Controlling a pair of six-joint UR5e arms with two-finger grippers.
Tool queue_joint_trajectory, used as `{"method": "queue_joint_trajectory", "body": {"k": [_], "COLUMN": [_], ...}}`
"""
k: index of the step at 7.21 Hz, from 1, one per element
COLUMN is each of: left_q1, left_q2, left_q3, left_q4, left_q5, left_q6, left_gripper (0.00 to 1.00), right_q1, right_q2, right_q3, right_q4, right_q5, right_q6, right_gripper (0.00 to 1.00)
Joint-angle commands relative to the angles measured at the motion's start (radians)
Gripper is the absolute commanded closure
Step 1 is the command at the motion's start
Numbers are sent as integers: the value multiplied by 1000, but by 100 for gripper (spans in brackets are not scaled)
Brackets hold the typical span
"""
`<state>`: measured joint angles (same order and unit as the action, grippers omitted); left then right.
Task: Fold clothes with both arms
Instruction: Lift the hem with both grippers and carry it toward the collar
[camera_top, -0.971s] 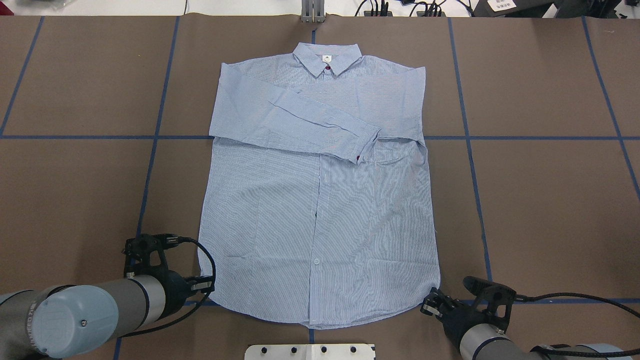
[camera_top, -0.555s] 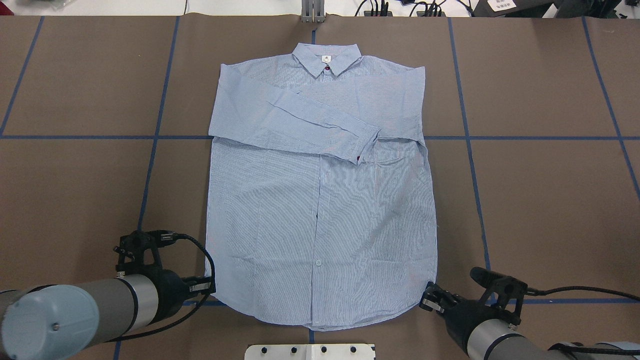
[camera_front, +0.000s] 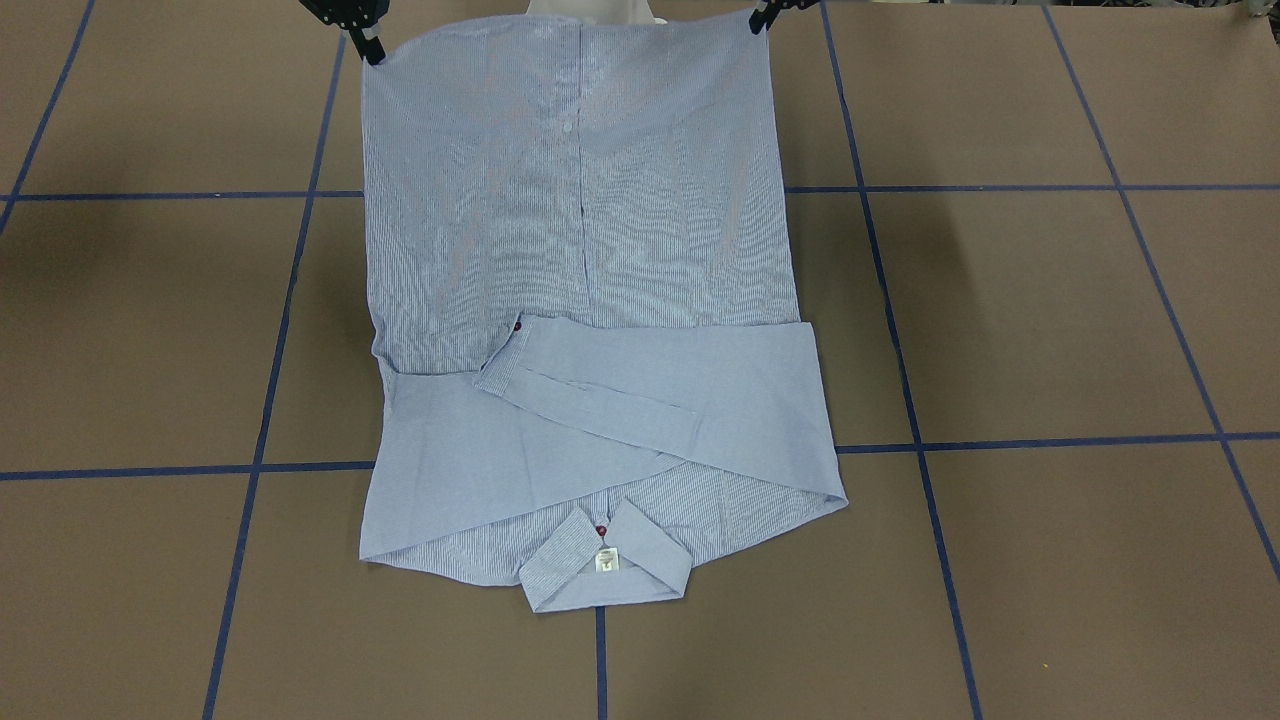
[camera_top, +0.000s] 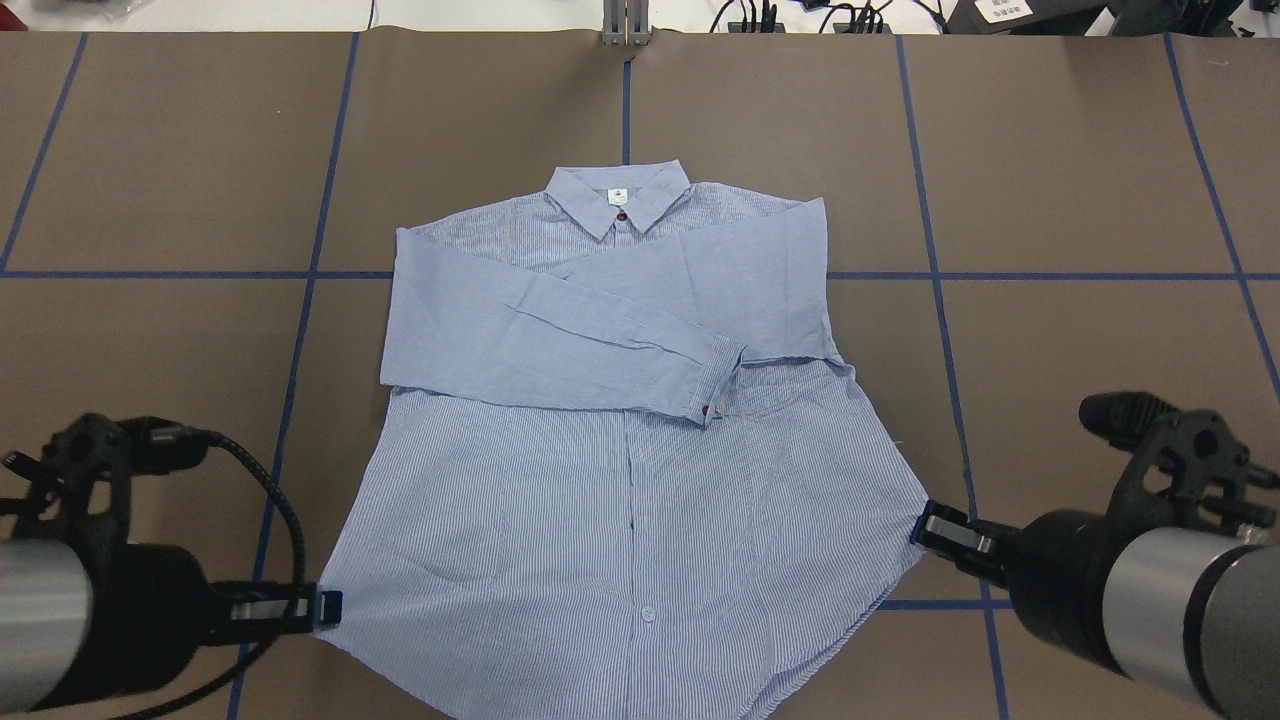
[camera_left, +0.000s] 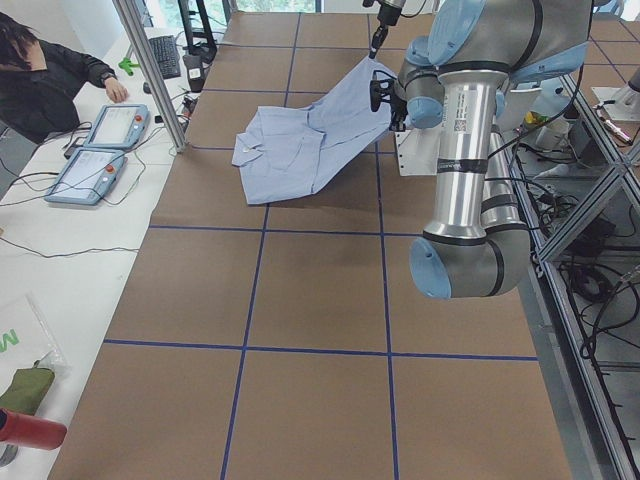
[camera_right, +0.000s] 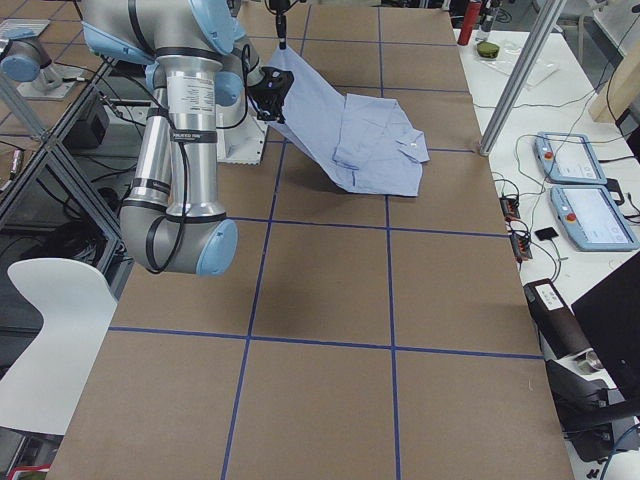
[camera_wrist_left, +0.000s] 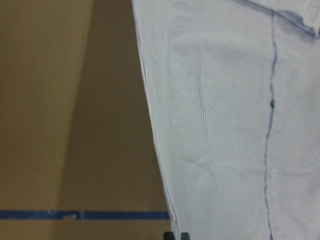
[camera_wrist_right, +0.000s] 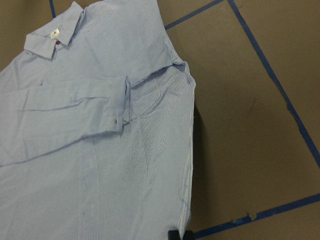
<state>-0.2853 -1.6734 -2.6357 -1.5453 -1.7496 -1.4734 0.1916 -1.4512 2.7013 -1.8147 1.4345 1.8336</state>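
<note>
Cloth is pinched at both ends of the hem (camera_top: 835, 625) in the overhead view. The shirt (camera_top: 620, 480) lies front-up on the brown table (camera_top: 1080, 200), with its collar (camera_top: 618, 196) on the far side. A sleeve (camera_top: 540, 330) is folded across the chest, ending in a cuff (camera_top: 715, 378). The left gripper (camera_top: 328, 606) is pressed together on the hem corner at the shirt's left edge, and the right gripper (camera_top: 922, 524) nips the opposite corner. The fabric fans out wide between the two pincers.

The front-facing view shows both grippers only as black tips at the top edge. The right one is at the view's left and the left one at its right, each at a hem corner. The shirt's lower half stretches smooth between them. The collar end, with its white label (camera_front: 604, 561), lies flat on the table just above a blue tape line (camera_front: 600, 660).

In the two side views the hem end is held up off the table. The cloth slopes down from the pincers to the collar end, which rests on the surface.

In the left wrist view the shirt's side edge and button placket run upward from the pincer tip at the bottom edge, with bare table beside them.

In the right wrist view the shirt spreads away from the pincer tip at the bottom edge, with the collar at the far top left.
</note>
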Motion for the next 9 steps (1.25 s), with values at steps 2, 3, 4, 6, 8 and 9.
{"method": "queue_joint_trajectory", "body": {"k": [2,3,4,6,8,9], "left_q1": [-266,-331,-381,-436,-442,-442], "left_q2": [-205,-259,-282,-302,-366,-414], "left_q3": [218,350,443,621,793,822], "left_q4": [163,160,156,23,-161,-182], "left_q5": [-107,-102,-71,-22,-22,-24], "left_q6": [282,342,411,458,455,456], "left_gripper": [100,100,100,100,100,100], "right_q1": [225,289,371,464,525,535], "right_q2": [300,358,370,370,390,435], "right_q3": [-158,-278,-387,-669,-814,-821], "right_q4": [-189,-181,-108,158,303,307], "right_q5": [142,141,145,161,187,199], "right_q6": [-203,-285,-344,-402,-438,-438], "right_gripper": [100,100,100,100,100,100]}}
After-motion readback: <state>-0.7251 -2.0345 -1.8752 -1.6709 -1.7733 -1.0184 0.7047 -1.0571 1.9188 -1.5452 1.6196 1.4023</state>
